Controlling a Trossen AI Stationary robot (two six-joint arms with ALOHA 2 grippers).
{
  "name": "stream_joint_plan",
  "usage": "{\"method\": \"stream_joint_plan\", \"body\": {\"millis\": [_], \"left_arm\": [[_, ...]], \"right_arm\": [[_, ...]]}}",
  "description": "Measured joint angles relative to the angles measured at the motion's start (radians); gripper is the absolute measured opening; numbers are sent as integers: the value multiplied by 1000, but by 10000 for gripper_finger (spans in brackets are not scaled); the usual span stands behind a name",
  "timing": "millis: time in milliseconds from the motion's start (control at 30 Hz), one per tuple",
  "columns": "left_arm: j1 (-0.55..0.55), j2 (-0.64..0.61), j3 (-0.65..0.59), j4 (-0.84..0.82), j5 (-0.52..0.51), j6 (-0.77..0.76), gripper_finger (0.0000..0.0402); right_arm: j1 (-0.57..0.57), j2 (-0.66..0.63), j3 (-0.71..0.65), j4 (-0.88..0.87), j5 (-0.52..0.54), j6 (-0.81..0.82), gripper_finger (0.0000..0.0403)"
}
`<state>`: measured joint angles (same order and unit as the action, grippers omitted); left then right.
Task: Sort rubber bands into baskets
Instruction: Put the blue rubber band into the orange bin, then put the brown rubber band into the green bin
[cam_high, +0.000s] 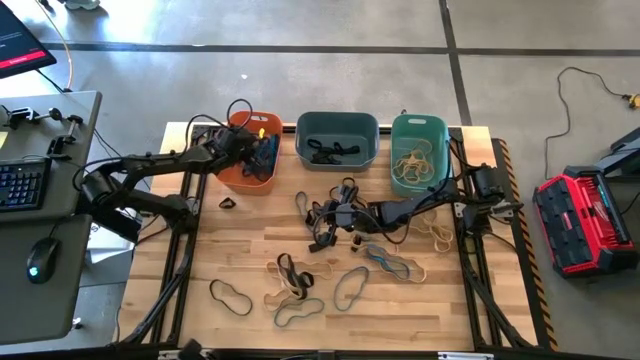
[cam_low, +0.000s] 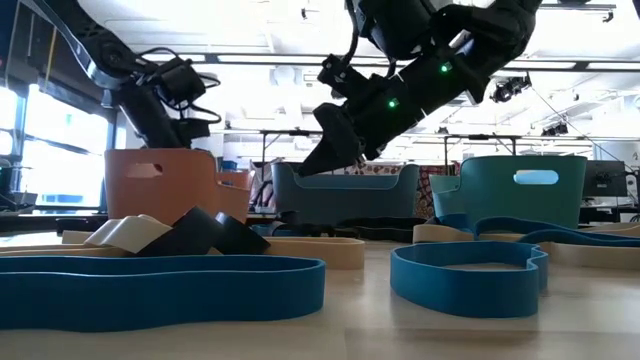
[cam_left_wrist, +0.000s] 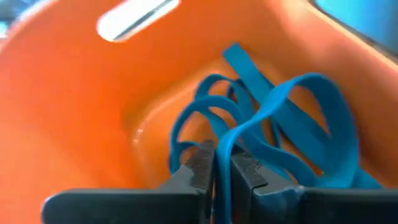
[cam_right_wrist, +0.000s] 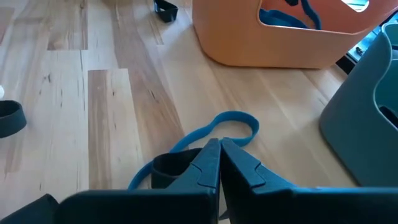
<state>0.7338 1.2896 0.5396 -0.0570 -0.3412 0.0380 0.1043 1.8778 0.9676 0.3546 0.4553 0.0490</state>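
Rubber bands, thin floppy elastic loops in blue, black and tan, are lying scattered across my pale wooden table (cam_high: 240, 255), with some already sitting in the three plastic tubs along the far edge. I am holding my left gripper (cam_left_wrist: 222, 169) down inside the rounded orange plastic basket (cam_high: 248, 150), its fingers nearly together and pinching a blue rubber band (cam_left_wrist: 283, 112) that is draping over the other blue loops on the basket floor. I judge this as the drop-off step: the next move is calling for those fingers to part fully so the band falls free, and then a lift clear of the rim.

My right gripper (cam_right_wrist: 219, 163) is hanging low over the middle of the table with its fingers pressed together; whether they are actually gripping the black band (cam_right_wrist: 171, 165) beside them I cannot tell. A blue loop (cam_right_wrist: 233, 127) is lying on the wood just beyond.

The slate blue-grey basket (cam_high: 337, 140) is holding dark bands, and the teal green basket (cam_high: 418, 152) is holding tan ones.
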Motion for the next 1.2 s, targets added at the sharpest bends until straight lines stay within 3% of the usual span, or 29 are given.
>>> {"method": "stream_joint_plan", "body": {"millis": [133,533,967,1200], "left_arm": [[-1,-1,0,3,-41,16,54],[-28,-19,0,48,-37,46,152],[-153,-189,0,58,-30,45,159],[-263,-247,0,64,66,5,159]], "right_arm": [[8,0,0,-9,0,19,0],[0,0,0,-23,-3,32,0],[46,0,0,-128,-24,135,0],[107,0,0,-168,-48,165,0]]}}
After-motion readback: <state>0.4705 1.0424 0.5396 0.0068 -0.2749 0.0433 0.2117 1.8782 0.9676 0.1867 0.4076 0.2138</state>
